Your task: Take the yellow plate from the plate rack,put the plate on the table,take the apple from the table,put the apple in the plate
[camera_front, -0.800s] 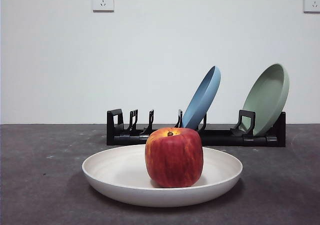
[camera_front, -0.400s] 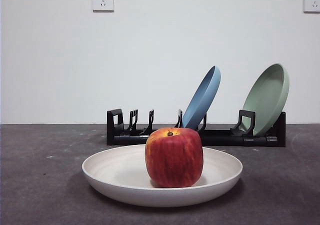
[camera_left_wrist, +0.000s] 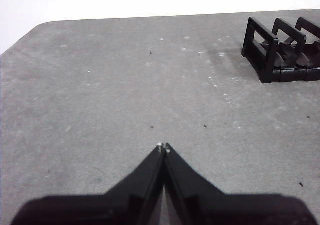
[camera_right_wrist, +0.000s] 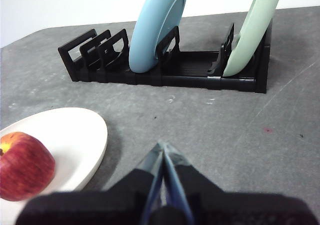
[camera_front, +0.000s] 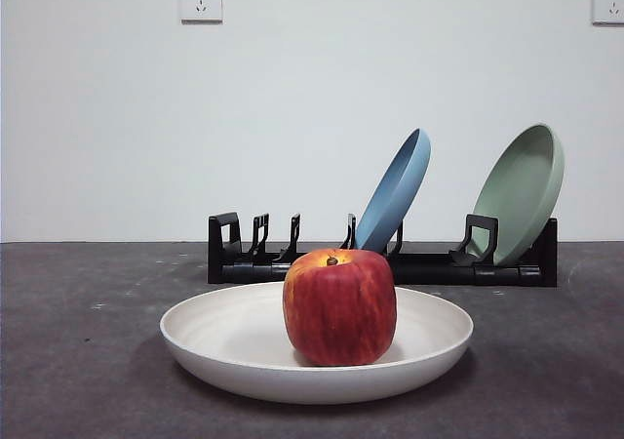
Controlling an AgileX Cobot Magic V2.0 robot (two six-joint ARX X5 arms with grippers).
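The red apple (camera_front: 339,305) stands upright in the middle of the cream yellow plate (camera_front: 224,341), which lies flat on the dark grey table (camera_front: 78,361). Both also show in the right wrist view, the apple (camera_right_wrist: 24,166) on the plate (camera_right_wrist: 75,135). The black plate rack (camera_front: 292,263) stands behind them. My right gripper (camera_right_wrist: 164,150) is shut and empty, above the table beside the plate. My left gripper (camera_left_wrist: 163,147) is shut and empty over bare table, near the rack's end (camera_left_wrist: 280,50). Neither arm shows in the front view.
A blue plate (camera_front: 395,190) and a pale green plate (camera_front: 522,190) lean in the rack's slots; they also show in the right wrist view, blue (camera_right_wrist: 155,25) and green (camera_right_wrist: 250,30). A white wall with two sockets stands behind.
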